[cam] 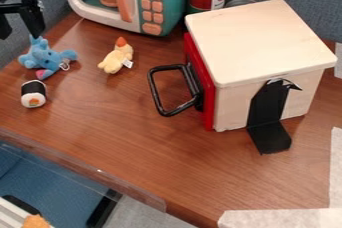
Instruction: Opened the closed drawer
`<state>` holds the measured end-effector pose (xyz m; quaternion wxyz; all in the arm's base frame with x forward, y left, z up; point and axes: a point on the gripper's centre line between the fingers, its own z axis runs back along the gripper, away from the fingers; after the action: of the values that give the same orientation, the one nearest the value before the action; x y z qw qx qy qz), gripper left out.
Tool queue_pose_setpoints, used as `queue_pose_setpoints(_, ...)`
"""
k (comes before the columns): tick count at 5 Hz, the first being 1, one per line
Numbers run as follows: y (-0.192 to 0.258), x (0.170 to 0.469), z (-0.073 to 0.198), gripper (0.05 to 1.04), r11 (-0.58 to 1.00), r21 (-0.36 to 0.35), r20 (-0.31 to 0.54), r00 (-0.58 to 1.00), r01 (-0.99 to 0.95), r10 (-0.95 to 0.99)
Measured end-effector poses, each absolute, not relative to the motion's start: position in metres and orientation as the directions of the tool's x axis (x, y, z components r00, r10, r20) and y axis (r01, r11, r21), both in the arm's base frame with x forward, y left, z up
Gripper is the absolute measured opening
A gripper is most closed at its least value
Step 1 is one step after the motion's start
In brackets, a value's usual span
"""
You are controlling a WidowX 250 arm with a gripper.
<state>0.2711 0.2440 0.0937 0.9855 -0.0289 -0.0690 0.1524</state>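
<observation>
At upper left, near blue plush toy [44, 58], we have gripper [20, 36] with fingers spread, nothing between them. Rightward, black handle [154, 91] stands free, ungrasped. Red drawer front [208, 103] sits flush against wooden box [257, 47], right of centre. We judge nothing done; grasp and pull remain.

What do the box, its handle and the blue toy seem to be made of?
Box: probably wood with a smooth matte finish, going by its pale tan panels.
Handle: black with slight shine, shown by light streaks along the bar; plastic or painted metal, I can't tell.
Blue toy: likely soft plush, from its rounded, stuffed-looking limbs.
</observation>
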Motion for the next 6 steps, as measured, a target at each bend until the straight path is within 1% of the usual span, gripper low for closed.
queue_pose_setpoints(1,0.240,0.271,0.081,1.001,0.950,-0.094,0.102,0.947,-0.296,0.305)
queue_pose_setpoints(2,0.190,0.278,0.074,1.001,0.973,-0.113,0.096,0.973,-0.201,0.212)
queue_pose_setpoints(3,0.137,0.300,0.073,1.001,0.991,-0.095,0.126,0.986,-0.096,0.108)
queue_pose_setpoints(4,0.094,0.314,0.067,1.001,0.991,-0.102,0.121,0.988,-0.087,0.099)
queue_pose_setpoints(5,0.050,0.314,0.050,1.001,0.996,-0.077,0.104,0.993,-0.052,0.060)
queue_pose_setpoints(6,0.033,0.316,0.037,1.001,0.996,-0.069,0.077,0.995,-0.060,0.065)
